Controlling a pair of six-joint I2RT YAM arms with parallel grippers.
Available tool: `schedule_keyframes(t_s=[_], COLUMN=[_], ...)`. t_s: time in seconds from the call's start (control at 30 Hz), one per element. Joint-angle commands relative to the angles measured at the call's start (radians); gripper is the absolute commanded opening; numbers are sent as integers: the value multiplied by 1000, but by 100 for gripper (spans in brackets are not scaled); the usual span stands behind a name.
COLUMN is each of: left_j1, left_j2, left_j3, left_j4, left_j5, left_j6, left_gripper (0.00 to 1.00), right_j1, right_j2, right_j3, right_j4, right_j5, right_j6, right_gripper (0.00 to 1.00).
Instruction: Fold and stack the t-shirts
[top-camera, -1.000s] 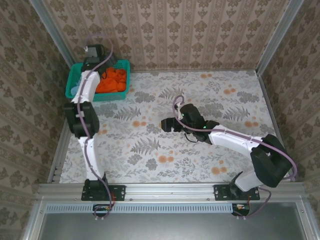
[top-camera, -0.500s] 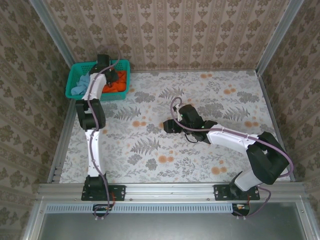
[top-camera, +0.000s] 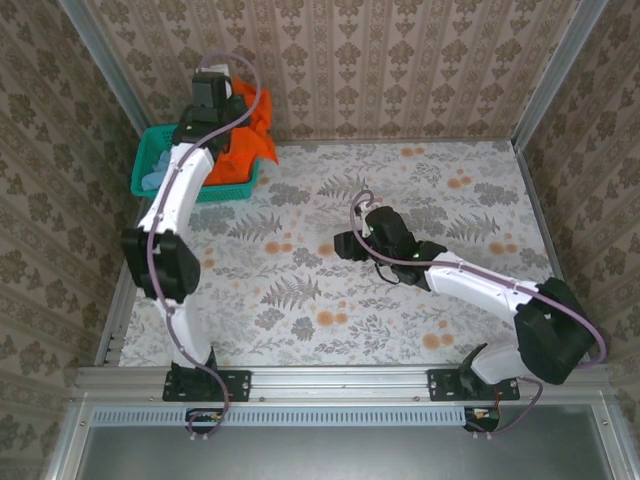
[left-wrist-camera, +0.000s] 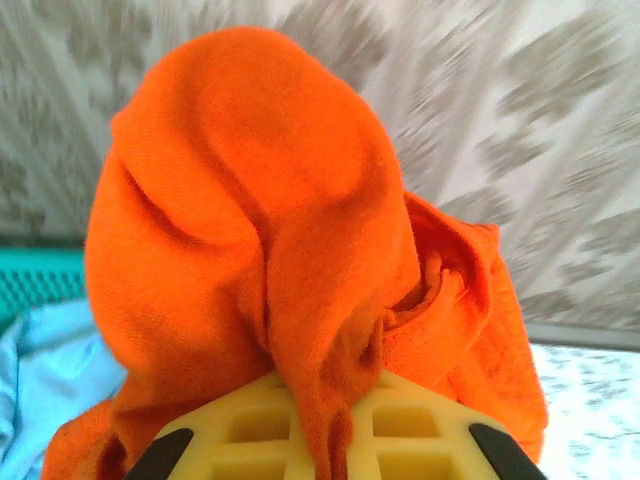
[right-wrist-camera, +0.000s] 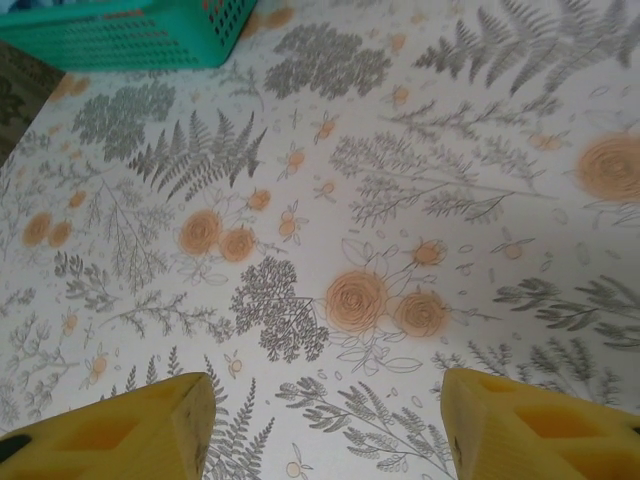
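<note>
Zero folds or stacks so far. Grips bunched orange t-shirt (left-wrist-camera: 250, 210) in left gripper (top-camera: 228, 97) above teal basket (top-camera: 148, 152); leaves pale blue t-shirt (left-wrist-camera: 40, 370) inside it. Holds right gripper (right-wrist-camera: 330, 420) wide apart, empty, over floral table (top-camera: 450, 200). Yet to spread, fold, stack both.

My left arm (top-camera: 178, 185) and right arm (top-camera: 470, 283) are slim white tubes linked by bulky black joints (top-camera: 158, 262). A mauve-grey cable (top-camera: 232, 56) trails along each. My bases (top-camera: 190, 382) are black. My fingers (right-wrist-camera: 120, 425) are yellow plastic with square waffle recesses.
</note>
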Motion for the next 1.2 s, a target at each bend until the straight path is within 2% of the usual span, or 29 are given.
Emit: schedule_keyframes(t_s=[0.0, 0.17, 0.3, 0.33, 0.4, 0.47, 0.5, 0.53, 0.6, 0.67, 0.77, 0.83, 0.93, 1.03, 1.17], left_j1=[-104, -316, -336, -336, -334, -322, -302, -281, -224, -178, -183, -199, -276, -362, -439], left_j2=[-199, -389, -363, -342, -296, -263, -245, -233, -225, -269, -355, -387, -401, -373, -301], left_j3=[-46, -171, -177, -174, -213, -285, -333, -372, -470, -610, -804, -863, -895, -894, -899], left_j4=[119, 209, 168, 148, 114, 105, 105, 100, 77, 134, 201, 195, 171, 150, 164], left_j5=[-36, -12, 163, 201, 215, 182, 158, 145, 146, 146, 80, 82, 121, 185, 194], left_j6=[72, 85, -63, -87, -108, -124, -149, -175, -242, -294, -317, -323, -312, -300, -317], left_gripper=[0, 0, 0, 6, 30, 52, 68, 78, 84, 98, 100, 100, 100, 98, 93], right_j1=[-2, -38, -91, -106, -147, -201, -231, -254, -299, -327, -344, -343, -345, -355, -441], right_j2=[-111, -254, -347, -363, -389, -411, -418, -419, -412, -403, -379, -351, -292, -250, -290], right_j3=[-23, -68, -88, -81, -73, -78, -83, -83, -80, -86, -88, -93, -98, -112, -217], right_j4=[-24, -28, -63, -91, -159, -211, -235, -267, -338, -376, -433, -453, -487, -539, -523], right_j5=[121, 187, 185, 183, 186, 161, 132, 116, 85, 38, -2, -30, -43, 31, 58], right_j6=[-10, 25, 47, 54, 83, 129, 145, 159, 178, 177, 164, 151, 151, 200, 312], right_gripper=[62, 56, 56, 56, 57, 59, 60, 62, 65, 70, 73, 74, 75, 72, 67])
